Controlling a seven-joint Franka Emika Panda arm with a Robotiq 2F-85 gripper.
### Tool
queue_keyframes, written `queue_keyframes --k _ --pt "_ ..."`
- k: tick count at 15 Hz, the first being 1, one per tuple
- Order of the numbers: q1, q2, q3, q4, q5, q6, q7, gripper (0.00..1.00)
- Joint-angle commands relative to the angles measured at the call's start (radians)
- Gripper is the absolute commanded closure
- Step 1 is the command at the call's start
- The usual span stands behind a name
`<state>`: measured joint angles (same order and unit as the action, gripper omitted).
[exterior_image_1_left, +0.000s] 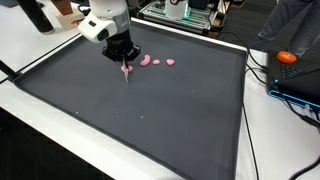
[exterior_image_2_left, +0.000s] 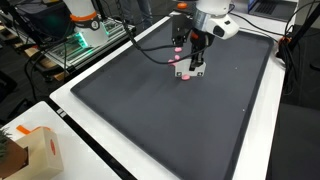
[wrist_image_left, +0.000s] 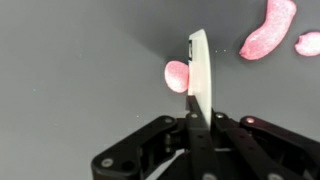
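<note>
between the fingers of my claw (wrist_image_left: 200, 128) stands a thin white blade (wrist_image_left: 199, 65), seen edge-on in the wrist view, and the fingers are pressed together on its near end. the blade looks stiff, light and broad. i judge it can twist in my grip if i push sideways, so the right hold is close to the end, with the flat sides against the pads. its far end seems to reach down to the dark mat (exterior_image_1_left: 150, 115) and touches a round pink piece (wrist_image_left: 176, 76), which lies against the blade's left face in the wrist view. this piece looks soft, like dough or candy, light and maybe sticky. it may cling to the blade or slide on the mat instead of giving way. a curved pink piece (wrist_image_left: 268, 30) and a smaller pink piece (wrist_image_left: 308, 43) lie near, apart from the blade. in an exterior view an orange thing (exterior_image_1_left: 287, 57) rests well apart, past the mat's edge, on the white surface (exterior_image_1_left: 25, 115). nothing stands between my claw and the pieces.
</note>
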<state>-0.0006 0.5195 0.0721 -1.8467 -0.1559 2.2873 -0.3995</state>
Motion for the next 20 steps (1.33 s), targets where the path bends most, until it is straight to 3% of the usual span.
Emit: queue_keyframes --k 1,4,13,20 --pt "-0.001 0.071 0.009 0.041 0.005 0.032 -0.002 0.99" --pt "-0.011 0.06 0.001 0.021 -0.005 -0.016 -0.02 0.99" --pt "-0.093 -0.035 0.007 -0.124 0.075 0.005 -0.11 0.99" --pt "-0.078 -0.078 -0.039 -0.168 0.018 -0.036 -0.074 0.99"
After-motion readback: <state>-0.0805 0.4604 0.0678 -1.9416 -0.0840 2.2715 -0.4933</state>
